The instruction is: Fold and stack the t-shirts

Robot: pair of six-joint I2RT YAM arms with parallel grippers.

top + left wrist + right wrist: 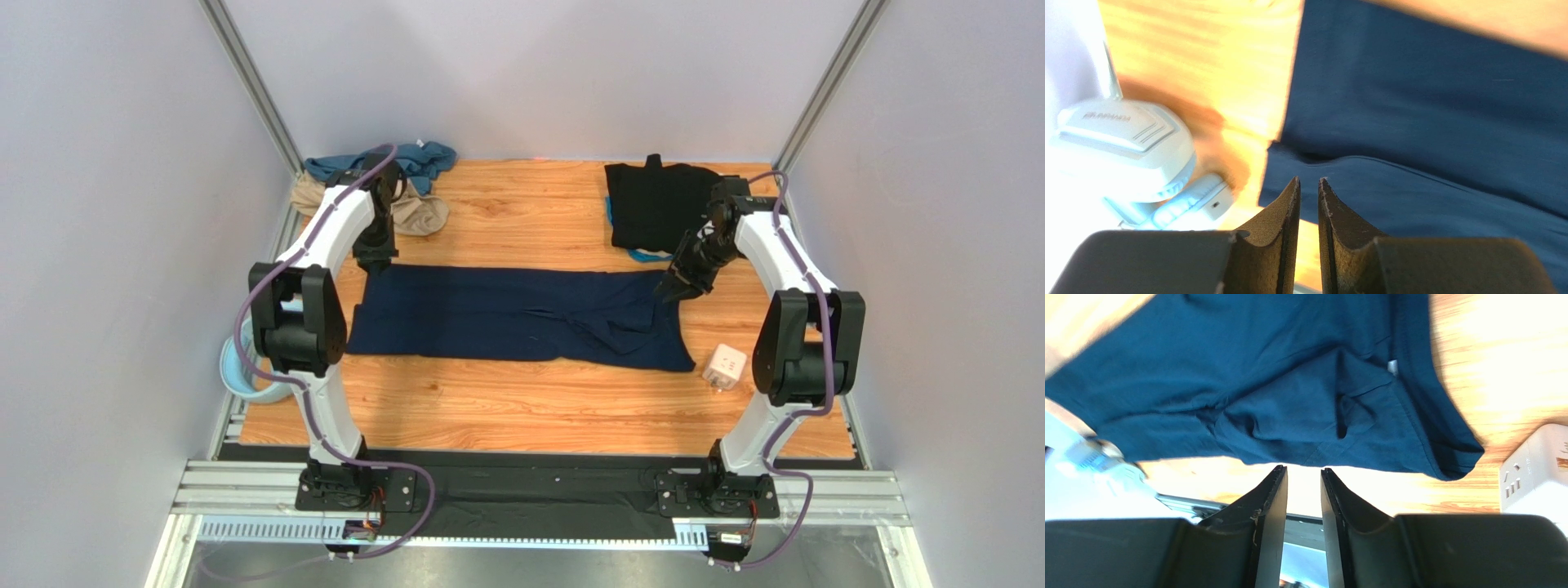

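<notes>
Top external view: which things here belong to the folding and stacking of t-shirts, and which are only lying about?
For the job: navy t-shirt, black t-shirt, teal t-shirt, tan t-shirt.
Lying about: pale blue plastic ring, white socket cube.

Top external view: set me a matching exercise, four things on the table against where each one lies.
Things:
1. navy t-shirt
2. black t-shirt
3. teal t-shirt
4. white cube

Places:
a. far left corner
b. right side, nearer the arm bases
c. spread across the middle
d. far right corner

Pairs: 1-c, 2-d, 3-a, 4-b
</notes>
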